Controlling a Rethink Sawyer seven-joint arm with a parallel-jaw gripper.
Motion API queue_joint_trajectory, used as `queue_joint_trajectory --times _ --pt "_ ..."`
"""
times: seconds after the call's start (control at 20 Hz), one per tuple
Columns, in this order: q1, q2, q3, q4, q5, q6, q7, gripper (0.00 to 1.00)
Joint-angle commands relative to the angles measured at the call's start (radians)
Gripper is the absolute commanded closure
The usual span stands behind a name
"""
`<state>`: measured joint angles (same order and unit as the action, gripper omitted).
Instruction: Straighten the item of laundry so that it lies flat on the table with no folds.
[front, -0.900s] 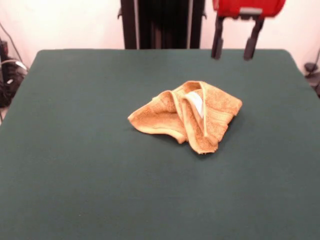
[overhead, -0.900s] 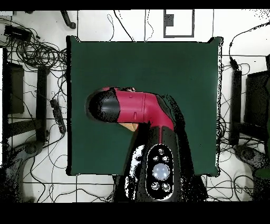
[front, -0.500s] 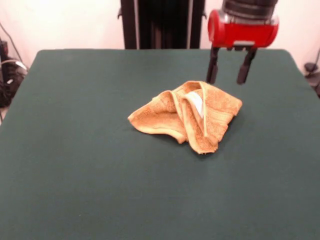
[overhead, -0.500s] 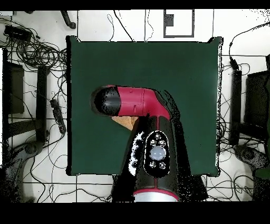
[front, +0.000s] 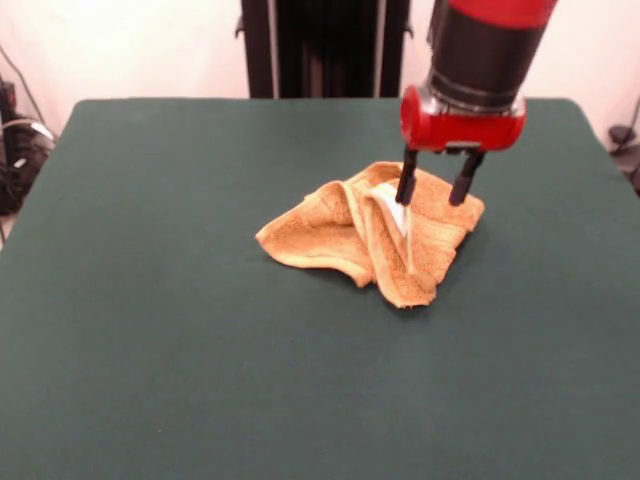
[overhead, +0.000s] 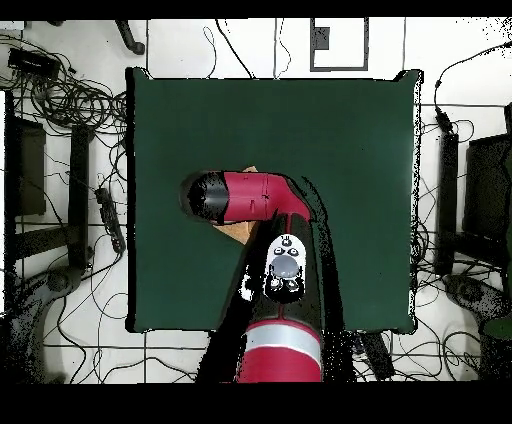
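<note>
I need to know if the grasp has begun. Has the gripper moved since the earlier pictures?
Yes. In the front view the gripper has come down and leftward from near the table's far edge; its open fingers now hover above the crumpled washcloth.

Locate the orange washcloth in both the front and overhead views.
Front view: the washcloth lies crumpled right of the picture's centre, under the open tool.
Overhead view: only a small tan patch shows left of centre, below the arm covering it.
Shared landmark: the green table.
</note>
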<state>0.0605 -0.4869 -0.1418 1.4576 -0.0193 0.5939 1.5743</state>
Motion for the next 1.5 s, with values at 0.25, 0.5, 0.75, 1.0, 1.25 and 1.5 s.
queue_joint_trajectory --times 0.25,0.5,0.75,1.0,1.25,1.5 --pt "-0.092 0.182 0.118 -0.008 0.029 -0.161 0.156 0.0" --pt "-0.125 0.231 0.144 -0.013 0.01 -0.24 0.14 0.0" --pt "-0.134 0.24 0.159 -0.005 0.013 -0.258 0.147 0.0" --pt "-0.103 0.234 0.144 0.0 0.037 -0.259 0.198 0.0" --pt "-0.073 0.228 0.124 0.01 0.035 -0.302 0.23 0.0" --pt "-0.038 0.224 0.091 0.013 0.044 -0.316 0.256 1.0"
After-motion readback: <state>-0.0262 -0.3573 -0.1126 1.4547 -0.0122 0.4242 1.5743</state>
